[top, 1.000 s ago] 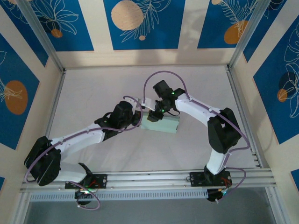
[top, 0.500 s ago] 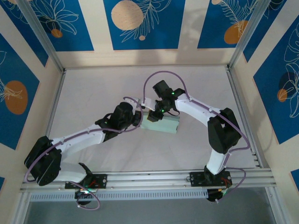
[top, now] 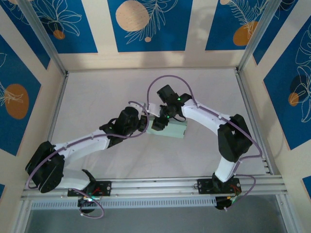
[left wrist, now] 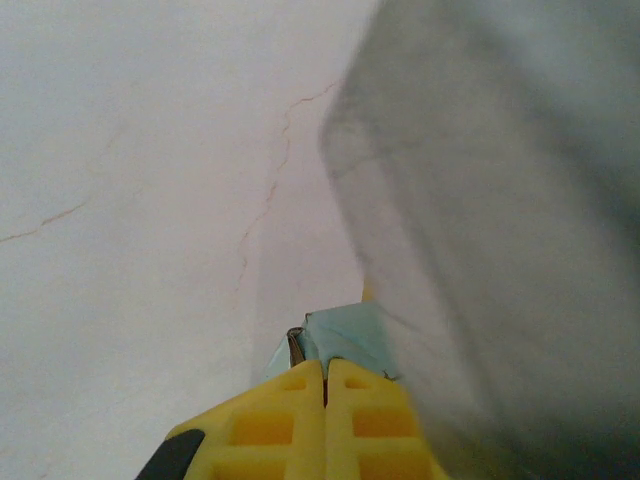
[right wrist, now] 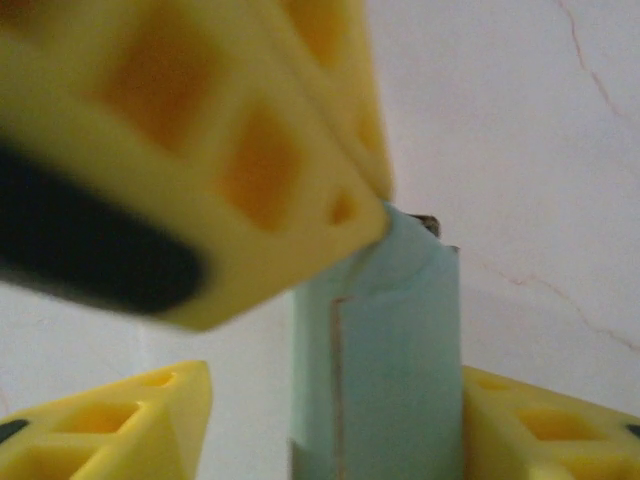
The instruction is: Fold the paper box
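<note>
The paper box (top: 172, 129) is a small pale green rectangular box lying mid-table. My right gripper (top: 162, 121) is open and straddles it. In the right wrist view the box (right wrist: 395, 370) stands between my right gripper (right wrist: 338, 375)'s jaws; the right finger touches its side and a gap shows on the left. My left gripper (top: 145, 122) is shut, with its tips against the box's left end. The left wrist view has the left gripper (left wrist: 325, 372) pressed closed, with the box's end flap (left wrist: 345, 335) just beyond. The left fingers (right wrist: 250, 150) show meeting the box's far end.
The white table top (top: 97, 97) has thin cracks and lies between metal frame rails (top: 250, 111). A large blurred grey shape (left wrist: 500, 200) fills the right of the left wrist view; I cannot tell what it is.
My right gripper has opened its jaws around the box and its wrist has shifted slightly left. The left arm and the box have hardly moved.
</note>
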Tool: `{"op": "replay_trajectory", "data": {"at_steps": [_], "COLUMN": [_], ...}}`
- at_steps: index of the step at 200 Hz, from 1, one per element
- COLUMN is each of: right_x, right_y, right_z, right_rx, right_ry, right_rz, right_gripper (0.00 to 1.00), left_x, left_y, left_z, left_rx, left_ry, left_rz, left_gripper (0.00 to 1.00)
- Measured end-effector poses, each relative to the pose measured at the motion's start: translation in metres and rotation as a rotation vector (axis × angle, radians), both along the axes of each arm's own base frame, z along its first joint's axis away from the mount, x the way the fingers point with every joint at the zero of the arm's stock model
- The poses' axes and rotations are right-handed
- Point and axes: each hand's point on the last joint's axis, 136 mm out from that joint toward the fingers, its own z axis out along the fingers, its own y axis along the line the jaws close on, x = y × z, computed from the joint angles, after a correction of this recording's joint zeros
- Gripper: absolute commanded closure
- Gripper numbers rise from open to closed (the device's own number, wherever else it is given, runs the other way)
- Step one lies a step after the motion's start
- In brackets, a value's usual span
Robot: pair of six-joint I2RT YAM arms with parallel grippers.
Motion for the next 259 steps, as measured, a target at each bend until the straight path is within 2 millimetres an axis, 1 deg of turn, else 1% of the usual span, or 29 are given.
{"op": "replay_trajectory", "data": {"at_steps": [9, 20, 32, 43, 53, 73, 80, 94, 100, 106, 122, 134, 142, 147, 157, 173, 180, 195, 202, 206, 210, 225, 232, 245, 251, 259], "right_x": [0.000, -0.001, 0.002, 0.004, 0.006, 0.010, 0.011, 0.012, 0.013, 0.014, 0.018, 0.025, 0.032, 0.035, 0.040, 0.039, 0.039, 0.038, 0.038, 0.038, 0.037, 0.031, 0.027, 0.018, 0.015, 0.012], "right_y": [-0.003, -0.010, -0.013, -0.015, -0.018, -0.027, -0.030, -0.037, -0.040, -0.043, -0.053, -0.067, -0.077, -0.083, -0.096, -0.118, -0.128, -0.143, -0.148, -0.149, -0.149, -0.146, -0.143, -0.139, -0.137, -0.134], "right_z": [0.009, 0.014, 0.029, 0.049, 0.072, 0.116, 0.128, 0.151, 0.161, 0.167, 0.185, 0.195, 0.204, 0.209, 0.219, 0.223, 0.224, 0.227, 0.228, 0.228, 0.227, 0.222, 0.217, 0.202, 0.197, 0.191], "right_rx": [0.019, 0.037, 0.099, 0.164, 0.232, 0.359, 0.393, 0.459, 0.484, 0.498, 0.532, 0.534, 0.530, 0.533, 0.541, 0.563, 0.573, 0.585, 0.588, 0.591, 0.593, 0.611, 0.623, 0.623, 0.619, 0.612], "right_ry": [0.002, 0.020, 0.029, 0.021, 0.005, -0.048, -0.066, -0.103, -0.117, -0.125, -0.132, -0.128, -0.141, -0.149, -0.177, -0.160, -0.140, -0.101, -0.088, -0.081, -0.071, -0.022, 0.007, 0.069, 0.097, 0.144], "right_rz": [-0.021, -0.045, -0.069, -0.082, -0.105, -0.167, -0.192, -0.257, -0.293, -0.328, -0.457, -0.591, -0.675, -0.724, -0.806, -0.943, -0.998, -1.083, -1.114, -1.123, -1.129, -1.133, -1.123, -1.111, -1.108, -1.114], "right_gripper": [0.28, 0.27, 0.27, 0.28, 0.28, 0.34, 0.37, 0.50, 0.54, 0.60, 0.69, 0.74, 0.82, 0.83, 0.92, 0.98, 0.99, 0.99, 0.94, 0.92, 0.86, 0.85, 0.88, 0.91, 1.00, 1.00], "left_x": [0.002, 0.003, 0.005, 0.006, 0.006, 0.006, 0.006, 0.006, 0.006, 0.006, 0.007, 0.006, 0.006, 0.006, 0.006, 0.006, 0.006, 0.006, 0.007, 0.007, 0.008, 0.009, 0.009, 0.008, 0.007, 0.005], "left_y": [-0.002, -0.004, -0.005, -0.005, -0.005, -0.005, -0.006, -0.006, -0.006, -0.006, -0.006, -0.007, -0.008, -0.009, -0.011, -0.014, -0.015, -0.018, -0.020, -0.021, -0.022, -0.026, -0.026, -0.026, -0.026, -0.025], "left_z": [0.001, 0.000, -0.001, -0.001, -0.001, -0.001, -0.002, -0.001, -0.001, -0.002, -0.002, -0.002, -0.003, -0.003, -0.004, -0.005, -0.006, -0.011, -0.013, -0.013, -0.014, -0.014, -0.014, -0.013, -0.013, -0.012], "left_rx": [-0.002, 0.001, 0.002, 0.005, 0.005, 0.005, 0.005, 0.005, 0.005, 0.006, 0.006, 0.005, 0.003, 0.002, -0.001, -0.002, -0.003, 0.002, 0.002, 0.002, 0.001, -0.006, -0.010, -0.015, -0.017, -0.019], "left_ry": [-0.001, 0.003, 0.003, 0.002, 0.002, 0.002, 0.003, 0.003, 0.003, 0.004, 0.006, 0.008, 0.012, 0.015, 0.021, 0.028, 0.033, 0.050, 0.054, 0.057, 0.061, 0.068, 0.072, 0.074, 0.077, 0.080], "left_rz": [0.000, -0.002, -0.001, 0.003, 0.003, 0.003, 0.003, 0.003, 0.002, 0.002, 0.002, -0.002, -0.007, -0.010, -0.014, -0.021, -0.023, -0.034, -0.036, -0.039, -0.041, -0.045, -0.045, -0.045, -0.047, -0.051], "left_gripper": [1.00, 1.00, 1.00, 1.00, 1.00, 1.00, 1.00, 1.00, 1.00, 1.00, 1.00, 1.00, 1.00, 1.00, 1.00, 1.00, 1.00, 1.00, 1.00, 1.00, 1.00, 1.00, 1.00, 1.00, 1.00, 1.00]}}
